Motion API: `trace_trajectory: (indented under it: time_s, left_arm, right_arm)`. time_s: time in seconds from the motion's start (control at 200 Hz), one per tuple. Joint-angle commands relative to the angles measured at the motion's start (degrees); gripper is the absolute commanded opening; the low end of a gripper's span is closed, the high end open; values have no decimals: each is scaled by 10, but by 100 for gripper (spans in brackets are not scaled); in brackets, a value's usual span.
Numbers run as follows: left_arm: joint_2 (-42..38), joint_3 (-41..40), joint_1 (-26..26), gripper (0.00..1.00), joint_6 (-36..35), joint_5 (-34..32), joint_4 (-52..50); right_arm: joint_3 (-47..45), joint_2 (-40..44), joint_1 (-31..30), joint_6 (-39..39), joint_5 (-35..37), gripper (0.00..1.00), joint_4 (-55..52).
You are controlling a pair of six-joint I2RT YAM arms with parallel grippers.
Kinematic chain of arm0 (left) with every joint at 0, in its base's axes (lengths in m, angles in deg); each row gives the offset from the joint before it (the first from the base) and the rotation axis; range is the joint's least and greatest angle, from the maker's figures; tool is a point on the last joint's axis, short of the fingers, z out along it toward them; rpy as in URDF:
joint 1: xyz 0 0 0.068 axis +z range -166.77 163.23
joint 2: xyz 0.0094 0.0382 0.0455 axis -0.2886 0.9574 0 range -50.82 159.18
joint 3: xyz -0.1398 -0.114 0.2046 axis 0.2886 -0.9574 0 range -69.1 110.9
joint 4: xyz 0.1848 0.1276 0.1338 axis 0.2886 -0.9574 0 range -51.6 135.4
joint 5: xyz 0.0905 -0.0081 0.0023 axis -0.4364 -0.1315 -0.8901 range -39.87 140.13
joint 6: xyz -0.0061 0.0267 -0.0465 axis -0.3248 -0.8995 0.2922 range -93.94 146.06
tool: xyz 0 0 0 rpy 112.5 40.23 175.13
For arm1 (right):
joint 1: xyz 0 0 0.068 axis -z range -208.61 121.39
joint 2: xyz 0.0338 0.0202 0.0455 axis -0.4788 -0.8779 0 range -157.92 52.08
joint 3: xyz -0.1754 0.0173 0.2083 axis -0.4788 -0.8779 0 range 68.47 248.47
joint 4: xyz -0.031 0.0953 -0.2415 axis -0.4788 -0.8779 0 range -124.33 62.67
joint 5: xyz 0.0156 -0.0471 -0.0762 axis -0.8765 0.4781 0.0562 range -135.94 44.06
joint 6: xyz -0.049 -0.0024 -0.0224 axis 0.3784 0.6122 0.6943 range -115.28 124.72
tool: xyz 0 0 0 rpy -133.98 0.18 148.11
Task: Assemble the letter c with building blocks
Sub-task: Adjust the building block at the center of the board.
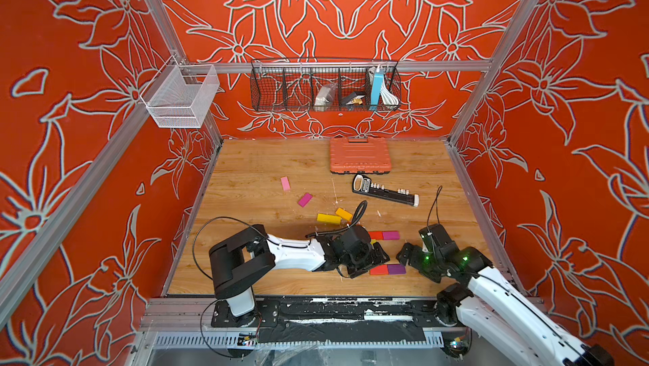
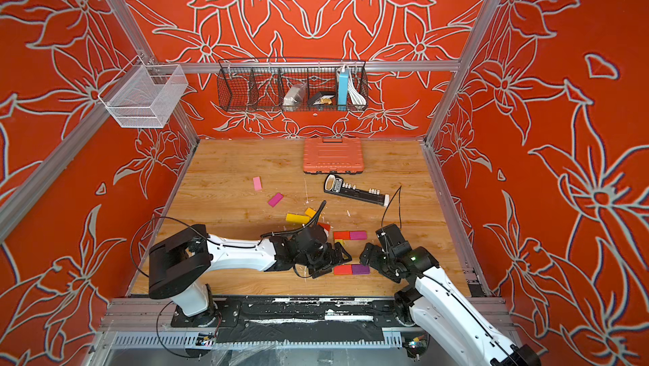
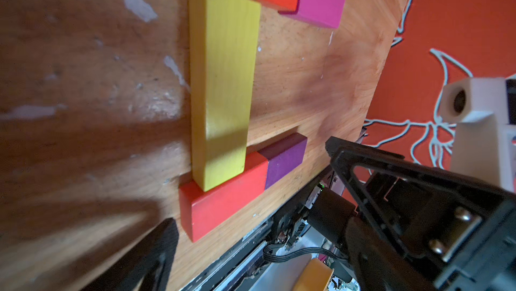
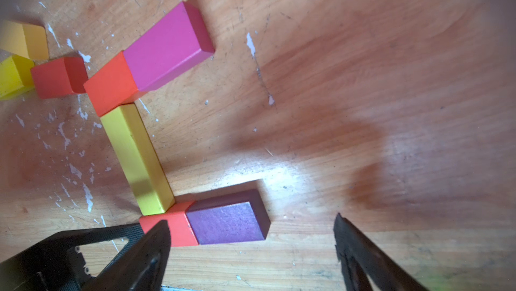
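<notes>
Apparently your letter C is finished. It lies flat on the table near the front edge. A long yellow block forms the spine, an orange block and a magenta block the far arm, and a red block and a purple block the near arm, all touching. The left gripper and right gripper flank the near arm, both released and holding nothing. A spare pink block lies well apart.

On the back wall, a black wire basket holds a blue box, a white cable and bits too small to name. The white mesh basket looks empty. The orange case is closed.
</notes>
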Motion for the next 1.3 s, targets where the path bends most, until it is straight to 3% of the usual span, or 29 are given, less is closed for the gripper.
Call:
trace_trajectory:
  time_s: [0.0,0.991,1.296]
  left_arm:
    - [9,12,-4,95,6,2,11]
    - [27,25,-6,95,8,9,15]
    - [-13,28,2,95,-19,-10,-23]
  right_arm:
    - [14,1,5,6,11,93,-12]
    - [10,5,9,7,10,94,-10]
    - [17,0,10,5,12,94,-7]
